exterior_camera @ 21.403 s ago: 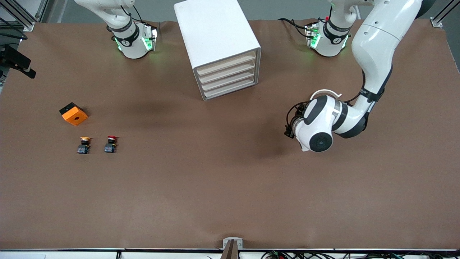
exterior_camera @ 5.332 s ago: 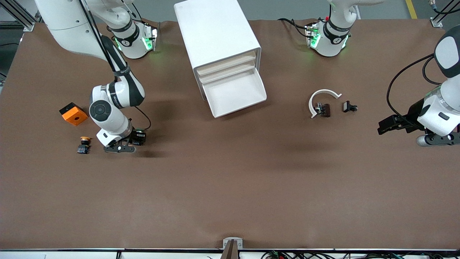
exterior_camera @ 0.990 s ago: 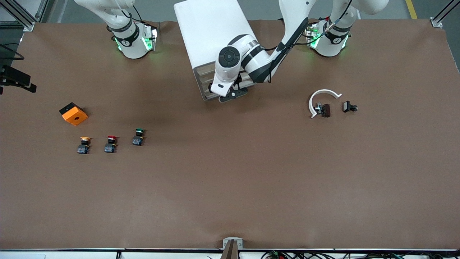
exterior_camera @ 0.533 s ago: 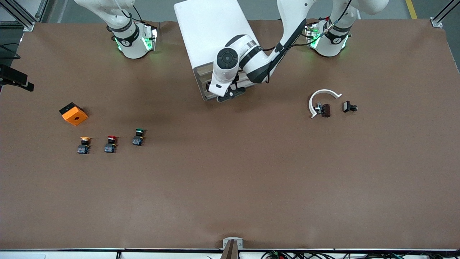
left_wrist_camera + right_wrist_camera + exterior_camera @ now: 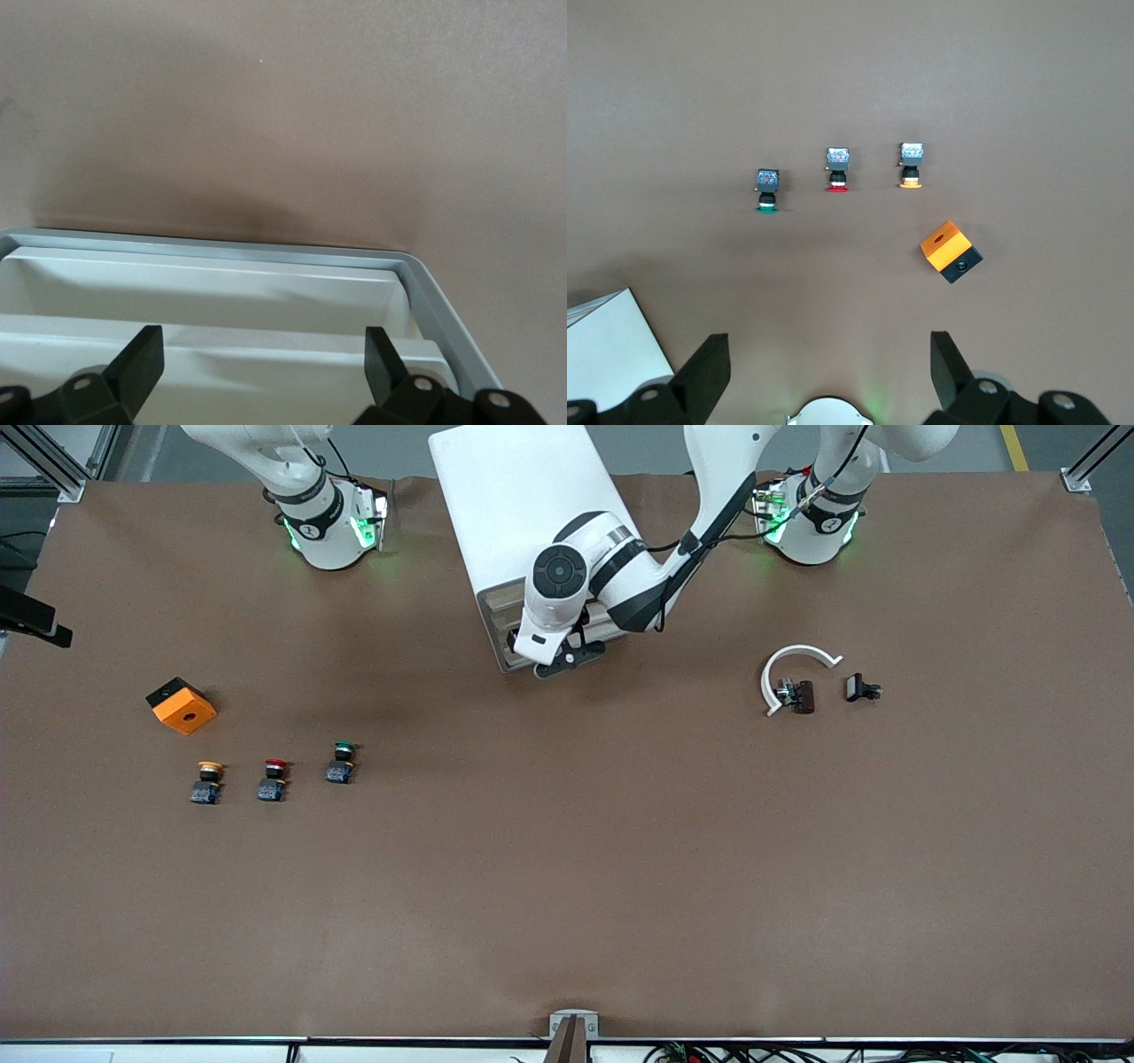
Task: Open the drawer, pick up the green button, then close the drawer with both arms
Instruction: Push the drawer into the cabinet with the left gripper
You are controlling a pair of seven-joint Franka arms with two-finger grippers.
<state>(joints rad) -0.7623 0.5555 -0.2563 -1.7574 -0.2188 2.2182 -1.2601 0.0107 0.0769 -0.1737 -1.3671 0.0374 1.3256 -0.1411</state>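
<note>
The green-capped button (image 5: 342, 763) (image 5: 767, 189) stands on the brown table, beside the red and yellow ones, toward the right arm's end. The white drawer cabinet (image 5: 514, 505) stands between the two bases. Its drawer fronts (image 5: 501, 624) (image 5: 213, 288) look flush with the cabinet face. My left gripper (image 5: 560, 657) (image 5: 263, 341) is open and empty, right at the lower drawer fronts. My right arm waits with its gripper (image 5: 828, 350) held high over the table in front of its base, open and empty, looking down on the buttons.
A red-capped button (image 5: 275, 779) and a yellow-capped one (image 5: 207, 781) stand in a row with the green one. An orange and black box (image 5: 182, 705) lies near them. A white curved piece (image 5: 806, 648) and small dark parts (image 5: 859, 688) lie toward the left arm's end.
My left gripper has moved a long way across to the cabinet's front. The green-capped button now stands on the table; the other buttons and things have not moved.
</note>
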